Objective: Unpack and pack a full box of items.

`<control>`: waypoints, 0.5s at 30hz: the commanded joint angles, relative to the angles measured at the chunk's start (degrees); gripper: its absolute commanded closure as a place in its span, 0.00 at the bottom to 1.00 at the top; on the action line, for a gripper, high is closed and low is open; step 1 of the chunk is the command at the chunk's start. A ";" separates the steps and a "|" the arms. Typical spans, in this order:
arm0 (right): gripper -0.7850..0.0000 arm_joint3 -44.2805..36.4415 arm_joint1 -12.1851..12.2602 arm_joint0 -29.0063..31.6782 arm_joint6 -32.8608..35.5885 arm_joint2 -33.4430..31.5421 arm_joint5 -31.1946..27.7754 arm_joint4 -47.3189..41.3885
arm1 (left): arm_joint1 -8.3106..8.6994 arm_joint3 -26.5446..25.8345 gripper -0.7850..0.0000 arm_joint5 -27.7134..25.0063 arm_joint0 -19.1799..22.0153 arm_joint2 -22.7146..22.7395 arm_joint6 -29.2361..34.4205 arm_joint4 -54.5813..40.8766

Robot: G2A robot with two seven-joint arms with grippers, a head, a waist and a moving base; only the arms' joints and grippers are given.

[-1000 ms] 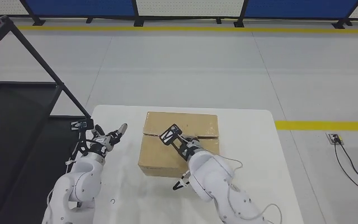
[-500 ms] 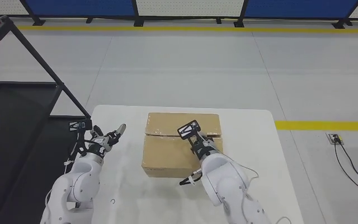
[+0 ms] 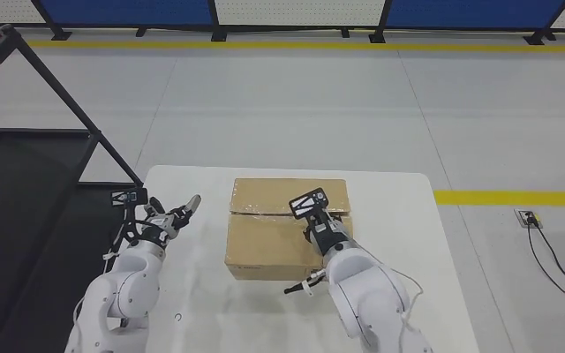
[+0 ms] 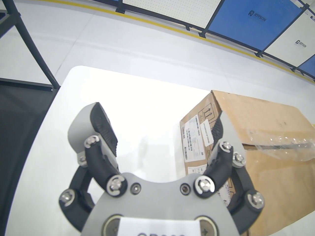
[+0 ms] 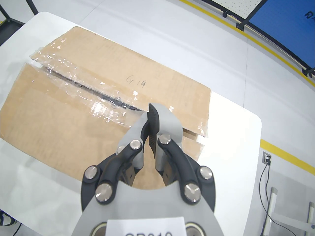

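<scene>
A brown cardboard box (image 3: 265,243) sits in the middle of the white table (image 3: 397,203). Its top flaps are closed, with torn clear tape (image 5: 81,84) along the seam. My right gripper (image 5: 152,110) is shut with nothing between its fingers, just above the box top (image 5: 98,57) near the seam's right end. In the top view the right gripper (image 3: 328,217) is over the box's right half. My left gripper (image 4: 158,116) stands open over bare table, left of the labelled end of the box (image 4: 270,133). The top view shows the left gripper (image 3: 175,206) apart from the box.
A black metal rack (image 3: 44,176) stands off the table's left edge. A small ring (image 3: 178,317) lies on the table near the front left. A cable and socket (image 3: 530,219) lie on the floor to the right.
My right gripper has moved to the right across the box top, staying shut. The box has slid slightly to the right. The left arm has barely moved.
</scene>
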State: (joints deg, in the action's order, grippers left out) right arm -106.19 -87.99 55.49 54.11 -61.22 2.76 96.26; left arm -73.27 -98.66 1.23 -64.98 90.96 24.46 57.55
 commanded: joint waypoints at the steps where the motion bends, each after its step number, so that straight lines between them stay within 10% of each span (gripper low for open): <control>1: 1.00 2.37 -0.34 -1.58 -1.15 0.93 -0.54 -1.68 | 0.02 -0.08 0.00 0.14 -0.20 -0.08 -0.16 -0.11; 15: 1.00 7.18 -1.55 -5.11 2.25 2.24 1.47 -0.34 | 0.33 -0.61 0.00 0.71 -0.94 0.22 -0.52 -0.36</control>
State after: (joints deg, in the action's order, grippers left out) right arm -97.96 -89.62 49.63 56.17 -58.55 4.09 95.56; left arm -72.96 -99.27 1.96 -65.96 91.21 23.92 57.18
